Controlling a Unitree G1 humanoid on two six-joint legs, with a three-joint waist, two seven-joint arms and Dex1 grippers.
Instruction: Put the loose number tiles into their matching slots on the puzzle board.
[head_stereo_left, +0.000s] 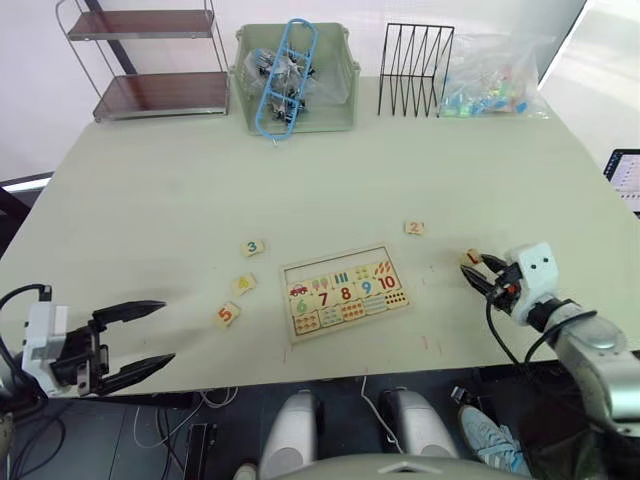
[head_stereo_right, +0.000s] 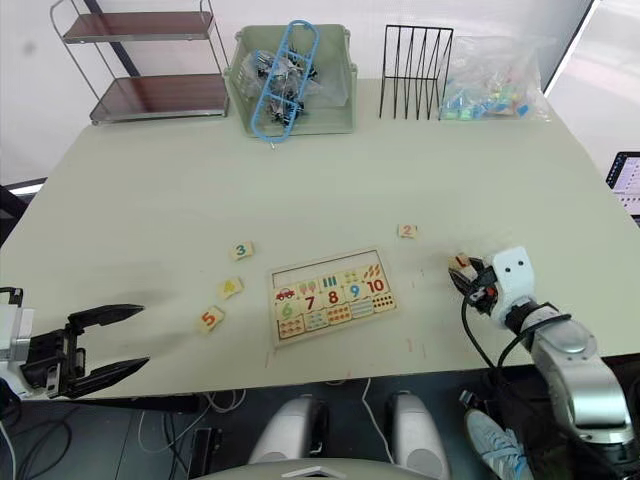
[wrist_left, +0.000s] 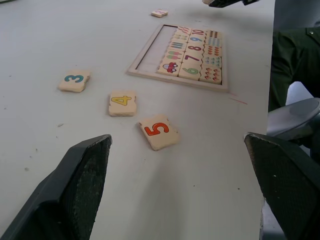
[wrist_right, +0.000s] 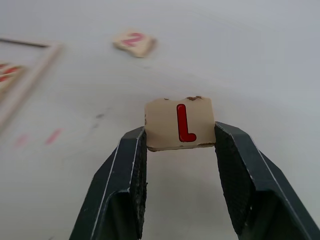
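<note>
Tiles: one in right gripper (wrist_right: 180, 145), four loose on table (head_stereo_left: 150, 190).

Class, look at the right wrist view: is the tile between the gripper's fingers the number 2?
No. The right gripper is clamped on the 1 tile; the 2 tile lies apart on the table.

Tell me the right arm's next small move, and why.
Probably carry the 1 tile toward the puzzle board. The right gripper is clamped on its two edges, and the board's far row of slots lies bare, off to that arm's left.
</note>
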